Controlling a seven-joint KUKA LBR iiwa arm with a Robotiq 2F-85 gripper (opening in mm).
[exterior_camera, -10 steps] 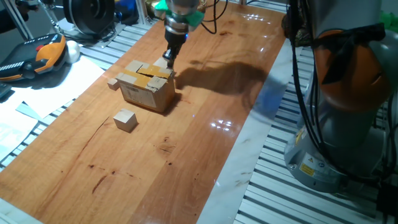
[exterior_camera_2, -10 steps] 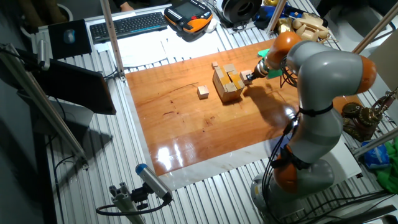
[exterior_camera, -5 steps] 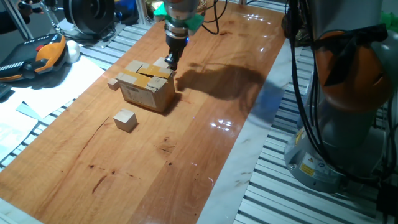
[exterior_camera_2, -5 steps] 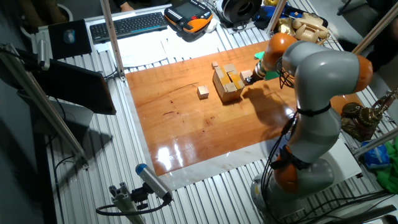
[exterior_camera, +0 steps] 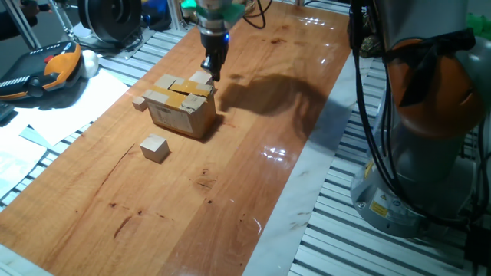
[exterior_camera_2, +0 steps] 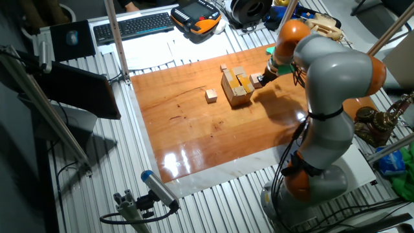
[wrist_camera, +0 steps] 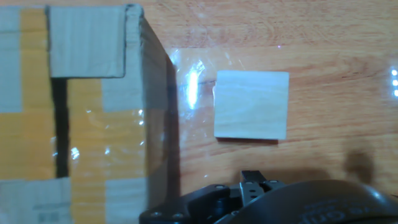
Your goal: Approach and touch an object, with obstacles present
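Our gripper (exterior_camera: 214,73) hangs close to the pale wooden cube (wrist_camera: 251,104), which sits on the table (exterior_camera: 253,176) just beside the far side of the taped cardboard box (exterior_camera: 181,105). Its fingers are closed. We judge the cube lies a little to one side of the fingertips, so a short move across and down clear of the box should make contact.

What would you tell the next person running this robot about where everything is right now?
Gripper: hangs close to the small wooden cube, behind the cardboard box. The fingers are shut.
Things: the cube sits on the table beside the taped box, a narrow gap between them. Another wooden cube stands alone in front of the box, and a tiny block sits at its far side.
Done: the approach past the box.
Left: the cube is not touched yet; move across and lower gently onto it, keeping off the box.
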